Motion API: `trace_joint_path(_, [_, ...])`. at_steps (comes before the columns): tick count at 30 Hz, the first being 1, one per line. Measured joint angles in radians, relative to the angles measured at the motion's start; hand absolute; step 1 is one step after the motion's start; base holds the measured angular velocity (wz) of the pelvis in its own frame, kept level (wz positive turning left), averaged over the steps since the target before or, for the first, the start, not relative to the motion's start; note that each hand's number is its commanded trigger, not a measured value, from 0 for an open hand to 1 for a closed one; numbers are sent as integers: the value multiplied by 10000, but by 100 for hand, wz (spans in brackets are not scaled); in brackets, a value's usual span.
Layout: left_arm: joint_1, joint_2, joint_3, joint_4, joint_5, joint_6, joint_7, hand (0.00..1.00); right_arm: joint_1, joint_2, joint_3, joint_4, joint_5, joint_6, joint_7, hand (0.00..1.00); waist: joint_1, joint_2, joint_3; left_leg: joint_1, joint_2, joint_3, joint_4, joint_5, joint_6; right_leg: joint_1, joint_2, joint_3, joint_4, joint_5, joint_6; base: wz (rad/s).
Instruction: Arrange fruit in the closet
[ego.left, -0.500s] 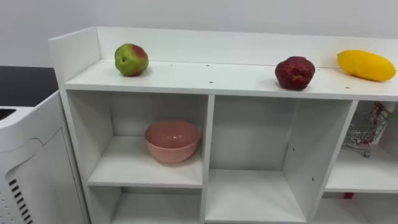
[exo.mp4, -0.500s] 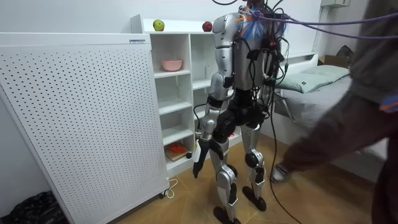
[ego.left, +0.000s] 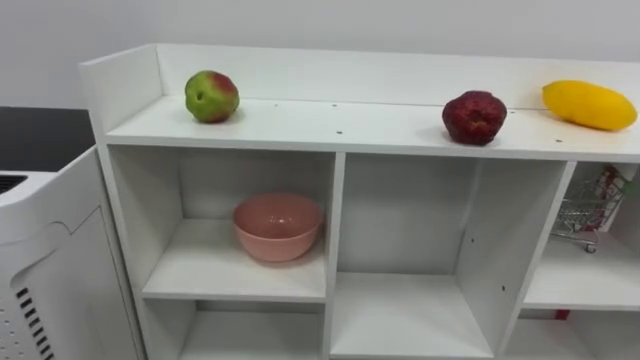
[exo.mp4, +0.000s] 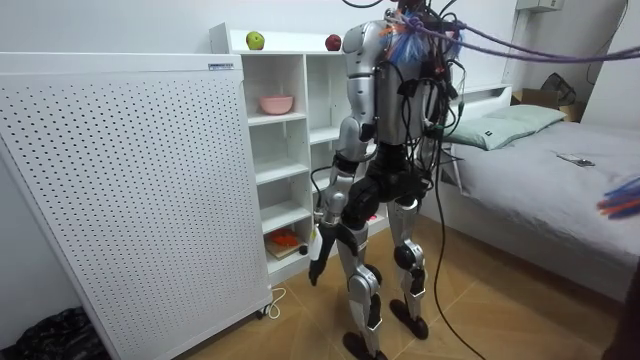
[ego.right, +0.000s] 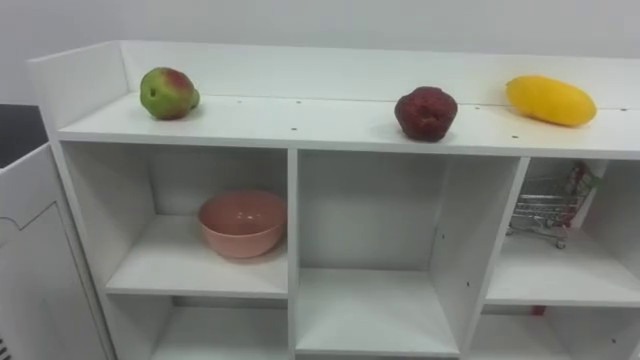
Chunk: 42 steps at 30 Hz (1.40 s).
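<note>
Fruit tops the closet (ego.left: 380, 128): apple (ego.left: 211, 96) at its left end, dark red fruit (ego.left: 474, 117) and yellow fruit (ego.left: 589, 105) rightward. Our left hand (exo.mp4: 318, 252) hangs before it, fingers slack, empty.

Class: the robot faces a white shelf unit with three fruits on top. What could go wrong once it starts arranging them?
The round green-and-red apple and the dark red round fruit sit loose on the white shelf unit's flat top; a nudge could roll them off the open front edge.
The yellow oblong fruit lies far to the right, so reaching it may be awkward.
The pink bowl fills much of its compartment; a careless reach inside might knock it.
</note>
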Motion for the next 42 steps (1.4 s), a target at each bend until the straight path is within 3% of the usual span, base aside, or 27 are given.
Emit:
trace_joint_path(3, [20, -10, 95, -7, -11, -144, 37, 0, 36, -2, -640, -85, 345, 128, -412, 0, -100, 13, 51, 27, 0, 3, 9, -2, -1, 26, 2, 61, -1, -1, 1, 2])
trace_joint_path(6, [37, -7, 234, -2, -12, -246, 72, 0, 20, -8, -1283, -653, 505, 208, -807, 0, -247, 13, 43, 41, -2, 24, -3, -1, 0, 20, 1, 93, 2, -1, 1, -5])
trace_joint_path(10, [-6, 45, 430, -207, -32, -529, 216, 0, -279, -95, -2090, -2504, 921, 134, -1930, 0, -444, -26, 86, -2, -4, 251, 10, 1, 2, -161, -18, 92, -10, -6, 3, -14])
trace_joint_path(13, [41, 61, 554, -208, -120, -734, 426, 0, -388, -128, -2504, -4765, 1024, -41, -2633, 0, -462, -46, 75, -33, -17, 373, 4, 7, 9, -314, -23, 254, 9, -10, 3, -13])
trace_joint_path(20, [356, 132, 527, -637, -110, -802, 728, 0, -531, -148, -2394, -8886, 338, -417, -3672, 0, -409, -293, -14, -19, 0, 446, -40, 7, 11, -414, 2, 376, 66, -10, 4, -6])
trace_joint_path(26, [448, 117, 236, -686, -209, -800, 943, 0, -699, -149, -2180, -11466, -185, -540, -4313, 0, -200, -201, -7, -31, 4, 493, -39, 7, 11, -525, 1, 428, 172, -9, 4, -7])
trace_joint_path(36, [598, 110, -49, -775, -124, -813, 929, 0, -2125, -482, -1875, -12659, -987, -694, -4376, 0, -201, -118, -8, -57, 36, 384, -12, 6, 10, -502, 2, 120, 210, -5, -3, 4])
trace_joint_path(40, [616, 114, -110, -819, -115, -879, 822, 0, -2348, -637, -1782, -13491, -988, -718, -4446, 0, -70, -96, -30, -171, 66, 258, 10, 14, -2, -585, 22, 76, 354, -5, -4, 4])
trace_joint_path(42, [618, 111, -127, -906, -97, -985, 731, 0, -2575, -742, -1759, -13777, -1008, -949, -4588, 0, 74, -117, -40, -157, 72, 257, 10, 17, -7, -575, 38, 89, 355, -5, -4, 0])
